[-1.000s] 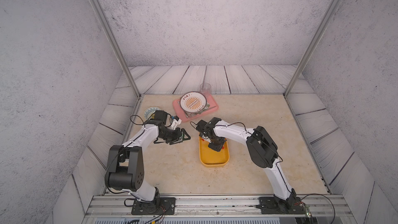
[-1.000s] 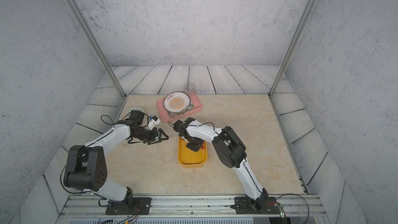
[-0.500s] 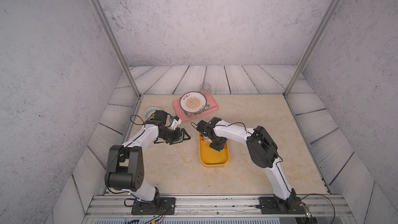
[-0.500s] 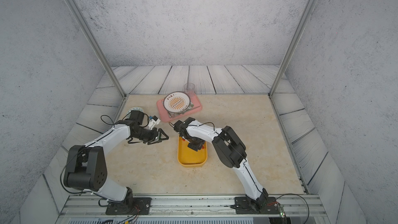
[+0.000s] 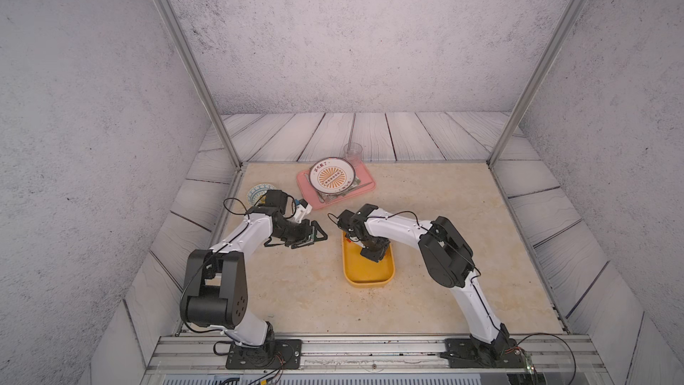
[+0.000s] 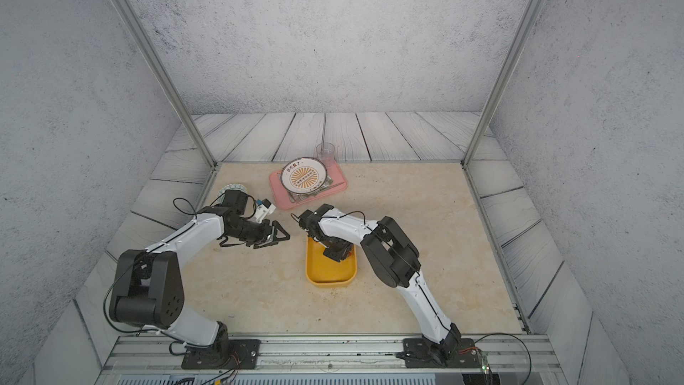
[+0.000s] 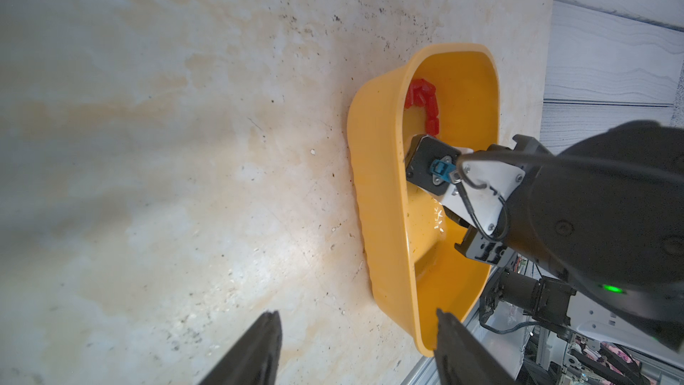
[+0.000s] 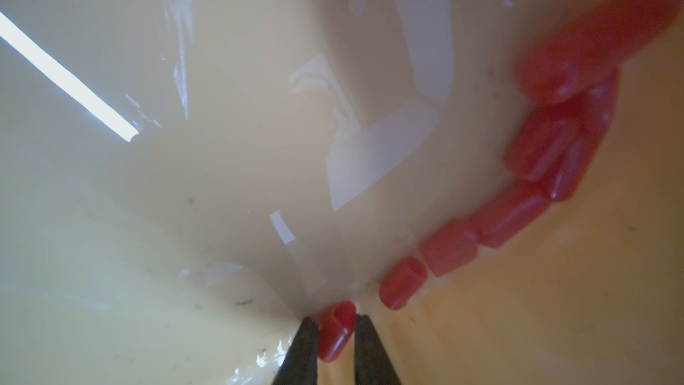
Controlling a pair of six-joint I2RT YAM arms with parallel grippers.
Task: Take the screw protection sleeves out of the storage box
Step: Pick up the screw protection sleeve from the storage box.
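The yellow storage box [image 5: 368,283] [image 6: 329,282] lies mid-table. My right gripper [image 5: 374,253] [image 6: 335,253] reaches down into its far half. In the right wrist view the right gripper [image 8: 337,322] is closing on one red screw protection sleeve [image 8: 333,335], not yet pinched, between both fingertips at the box floor [image 8: 222,179]. Several more sleeves [image 8: 510,212] lie in a curved row along the wall, also seen in the left wrist view as a sleeve cluster [image 7: 425,105]. My left gripper [image 5: 318,237] [image 7: 357,312] is open and empty over the table just left of the box [image 7: 385,194].
At the back stands a pink tray [image 5: 362,188] carrying a round patterned plate [image 5: 330,175], with a clear cup [image 5: 352,151] behind it. A small patterned dish [image 5: 255,194] sits by the left wall behind my left arm. Metal posts stand at both back corners.
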